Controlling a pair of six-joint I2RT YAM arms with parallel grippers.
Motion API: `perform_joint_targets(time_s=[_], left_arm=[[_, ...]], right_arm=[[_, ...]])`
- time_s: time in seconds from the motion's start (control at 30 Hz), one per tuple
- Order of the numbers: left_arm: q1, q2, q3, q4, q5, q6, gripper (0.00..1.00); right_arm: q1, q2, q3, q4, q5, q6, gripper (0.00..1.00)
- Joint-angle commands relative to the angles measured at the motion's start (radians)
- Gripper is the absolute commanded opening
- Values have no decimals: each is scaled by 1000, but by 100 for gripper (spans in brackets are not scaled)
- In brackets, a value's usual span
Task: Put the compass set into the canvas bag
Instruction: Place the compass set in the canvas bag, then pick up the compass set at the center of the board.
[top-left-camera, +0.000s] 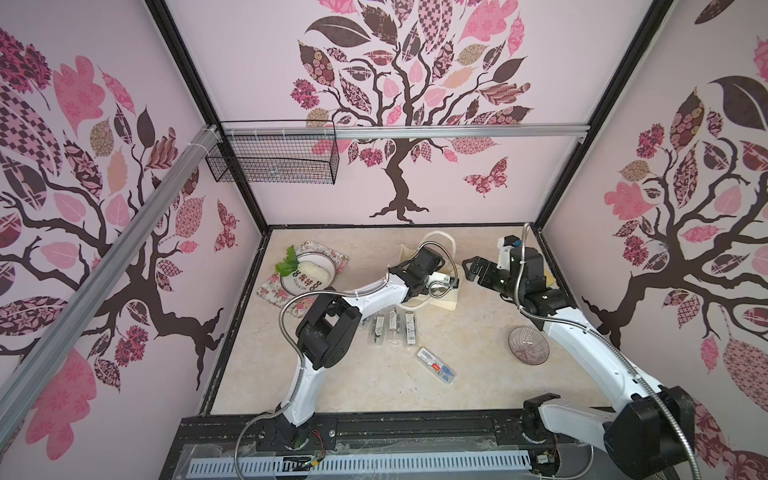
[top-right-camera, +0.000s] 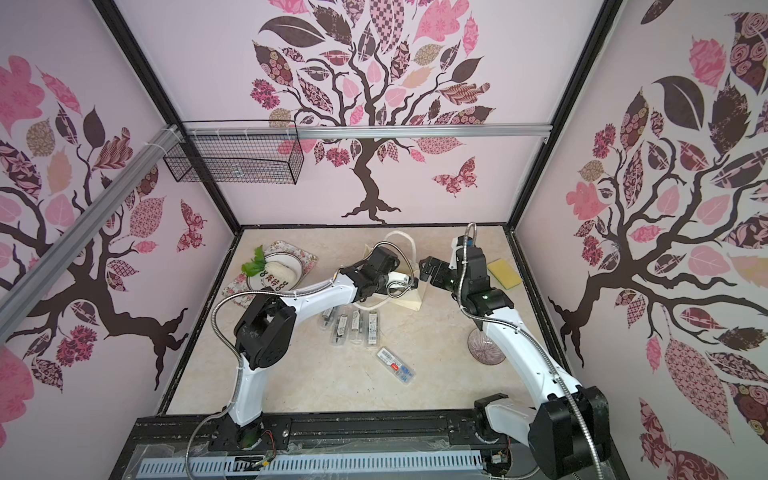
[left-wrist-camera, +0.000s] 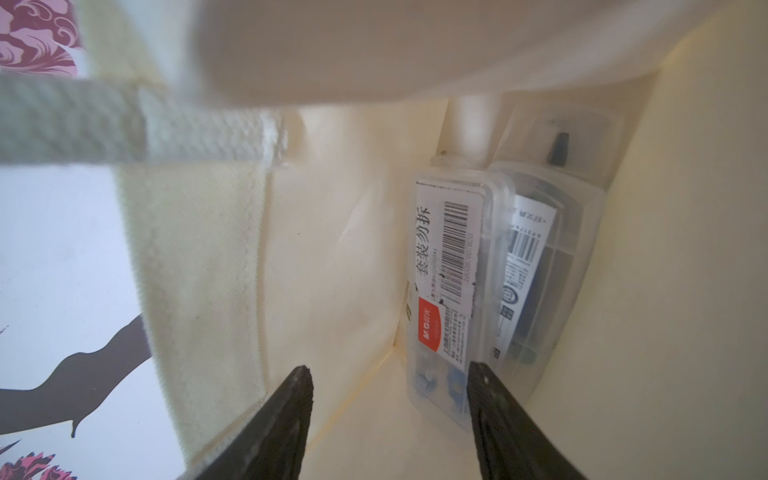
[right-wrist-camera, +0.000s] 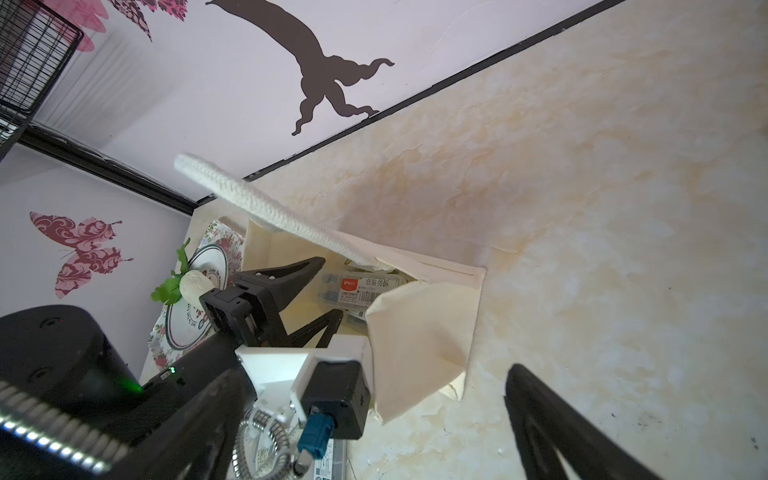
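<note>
Left hand (left-wrist-camera: 390, 374), seen from its own wrist camera, sits inside the canvas bag (left-wrist-camera: 665, 291). Its fingers (left-wrist-camera: 299, 399) are apart, with only the bag's floor between them, so it holds nothing. Just ahead of it a compass set (left-wrist-camera: 449, 291) in a clear case lies along the bag's inner wall. One end is level with a fingertip, but I cannot tell whether they touch. A second clear case (left-wrist-camera: 540, 266) lies against the first, closer to the wall. A white handle (left-wrist-camera: 124, 120) crosses the bag's mouth.

In both top views the right hand (top-left-camera: 466, 269) hovers wide open and empty just beside the bag and apart from it. It is probably there to steady the fabric if needed. On the bench (top-right-camera: 436, 374) in front of the bag, a row of four like cases (top-right-camera: 355, 326) lies near it. A single case (top-right-camera: 397, 365) lies farther off. Judging by that, the loading looks only partly done.

From the right wrist camera, the bag's mouth gapes toward the left arm. That is probably why the left arm does the loading. The labelled case shows inside the bag. Both fingers (right-wrist-camera: 540, 419) of the right hand are in view, one over bare bench beside the bag.
</note>
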Motion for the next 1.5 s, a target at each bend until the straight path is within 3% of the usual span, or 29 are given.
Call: perform_joint_targets(time_s=[0.0,0.17,0.33,0.6,0.73,0.9,1.1,1.23,1.47], left_arm=[[0,-34,1,60,-32,-14,65],[2,-115,23,99,-86,-107,76],[5,-221,23,72,-158,-249,97],[20,-417,-49,-21,-265,-582,97],[55,-512,-62,-180,-266,-843,97],[145,-657,-174,-312,-166,-1163,97],[223,-747,-321,-382,-151,-1351,97],[329,-709,-380,-449,-15,-1481,97],[420,-519,-431,-449,193,-1559,94]], right_arm=[[-4,-14,2,7,-1,-16,100],[-4,-18,25,-4,-1,-41,100],[-4,-40,31,10,-3,-80,100],[-4,-46,68,4,-36,-105,100],[-2,-46,57,-5,-123,-95,100],[38,-76,25,-11,-158,-106,100],[106,-113,-20,-20,-175,-129,100],[106,-131,-41,-26,-168,-136,100],[106,-149,-42,-39,-130,-146,100]])
